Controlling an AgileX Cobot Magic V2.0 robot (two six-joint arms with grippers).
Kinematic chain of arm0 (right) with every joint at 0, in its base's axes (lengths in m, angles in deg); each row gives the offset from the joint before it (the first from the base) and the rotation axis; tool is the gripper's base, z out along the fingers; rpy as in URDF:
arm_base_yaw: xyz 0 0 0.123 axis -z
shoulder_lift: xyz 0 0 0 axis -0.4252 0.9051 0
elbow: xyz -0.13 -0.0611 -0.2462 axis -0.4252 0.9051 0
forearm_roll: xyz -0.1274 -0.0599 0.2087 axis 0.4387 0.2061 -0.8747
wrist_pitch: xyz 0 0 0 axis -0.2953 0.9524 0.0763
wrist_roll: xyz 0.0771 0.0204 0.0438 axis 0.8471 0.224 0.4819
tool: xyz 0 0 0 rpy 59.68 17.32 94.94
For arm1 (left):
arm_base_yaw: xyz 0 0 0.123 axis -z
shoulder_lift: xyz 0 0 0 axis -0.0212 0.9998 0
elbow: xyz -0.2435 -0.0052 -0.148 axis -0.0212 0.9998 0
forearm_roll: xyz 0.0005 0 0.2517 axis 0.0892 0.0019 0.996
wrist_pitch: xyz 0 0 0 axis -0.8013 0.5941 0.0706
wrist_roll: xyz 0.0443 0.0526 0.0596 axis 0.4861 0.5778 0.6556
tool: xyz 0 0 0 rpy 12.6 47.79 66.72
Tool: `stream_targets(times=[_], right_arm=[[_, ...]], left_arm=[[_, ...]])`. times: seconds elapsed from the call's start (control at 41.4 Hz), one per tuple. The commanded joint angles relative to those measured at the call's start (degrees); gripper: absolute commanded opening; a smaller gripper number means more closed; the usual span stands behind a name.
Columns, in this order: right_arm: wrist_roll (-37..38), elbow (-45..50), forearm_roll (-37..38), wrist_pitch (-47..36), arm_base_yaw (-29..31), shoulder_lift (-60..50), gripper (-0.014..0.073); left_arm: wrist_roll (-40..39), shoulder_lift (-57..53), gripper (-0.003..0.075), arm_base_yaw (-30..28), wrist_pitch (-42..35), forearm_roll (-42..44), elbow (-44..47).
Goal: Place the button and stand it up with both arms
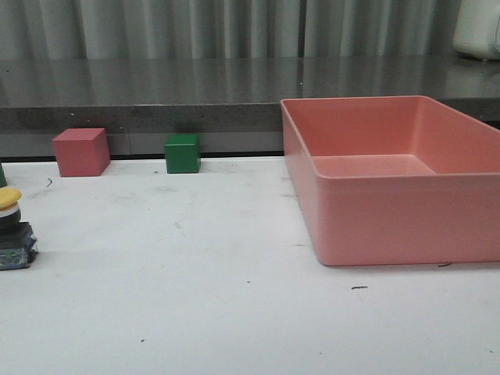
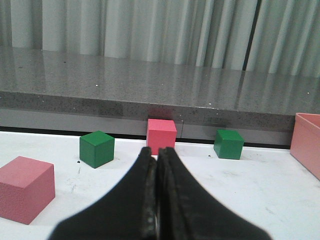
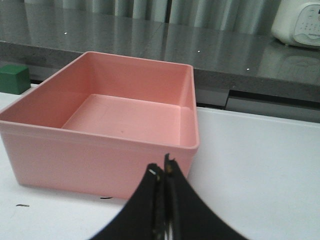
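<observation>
The button point(image 1: 13, 229) stands upright at the far left of the white table in the front view, yellow cap on top, black collar and dark bluish base below. It does not show in either wrist view. Neither arm shows in the front view. My left gripper point(image 2: 157, 152) is shut and empty, above the table, pointing toward a pink cube point(image 2: 161, 135) at the table's back edge. My right gripper point(image 3: 161, 167) is shut and empty, just in front of the near right corner of the pink bin point(image 3: 100, 170).
The large pink bin point(image 1: 375, 226) fills the right side of the table. A pink cube point(image 1: 80, 151) and a green cube point(image 1: 182, 153) sit by the back edge. The left wrist view shows two green cubes point(image 2: 96, 148) point(image 2: 228, 144) and another pink cube point(image 2: 22, 187).
</observation>
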Motion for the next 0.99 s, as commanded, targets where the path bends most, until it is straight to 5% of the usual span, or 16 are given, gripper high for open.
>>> stream_targets(times=[0.0,0.483,0.676,0.965], right_arm=[[-0.28,0.26,-0.24,-7.73,1.08,-1.20,-0.0068],[-0.14,0.31,-3.50,-8.47,1.08,-1.13,-0.0068],[6.84,0.31,-3.16,-9.11,1.67,-1.13,-0.0068],[7.65,0.31,-1.17,-9.22,3.87,-1.18,-0.0068]], left_arm=[[-0.02,-1.42,-0.0020,-0.21,-4.99,-0.53,0.85],[-0.02,-1.31,-0.0020,-0.21,-4.99,-0.53,0.85],[-0.02,-1.31,-0.0020,-0.21,-4.99,-0.53,0.85],[-0.02,-1.31,-0.0020,-0.21,-4.99,-0.53,0.85]])
